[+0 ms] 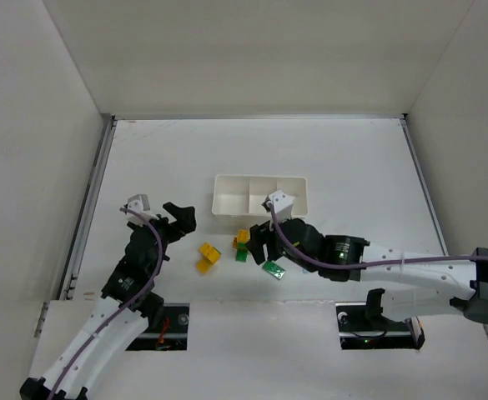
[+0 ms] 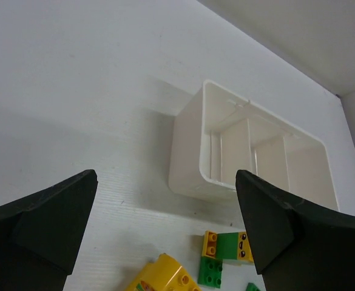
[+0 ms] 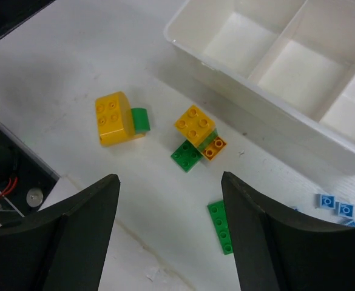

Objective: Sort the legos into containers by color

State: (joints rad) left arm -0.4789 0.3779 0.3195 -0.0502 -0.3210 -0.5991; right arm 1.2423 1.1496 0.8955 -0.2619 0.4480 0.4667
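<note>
Far left, left gripper (image 2: pixel 165 182): jaws spread wide, gripping nothing.
Legos, all on the table (image 1: pixel 327 158) in front of the tray:
- yellow brick (image 3: pixel 113 117): one, a green piece (image 3: pixel 141 119) touching it.
- cluster (image 3: pixel 196 140): one; yellow, green and small orange bricks.
- green plate (image 3: pixel 221 225): one.
- blue tiles (image 3: pixel 326 201): at least two.
Tray (image 3: pixel 257 74): one, three compartments.
Right gripper (image 3: pixel 170 179): jaws apart, above the cluster, gripping nothing.

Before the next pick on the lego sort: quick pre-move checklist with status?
1. Right gripper open, nothing held: ok.
2. Left gripper open, nothing held: ok.
3. Tray compartments free of bricks: ok where visible.
4. Bricks lying singly: not ok; a yellow brick is stacked on a green brick.
5. Blue pieces all counted: cannot tell; they run off the edge of the right wrist view.
</note>
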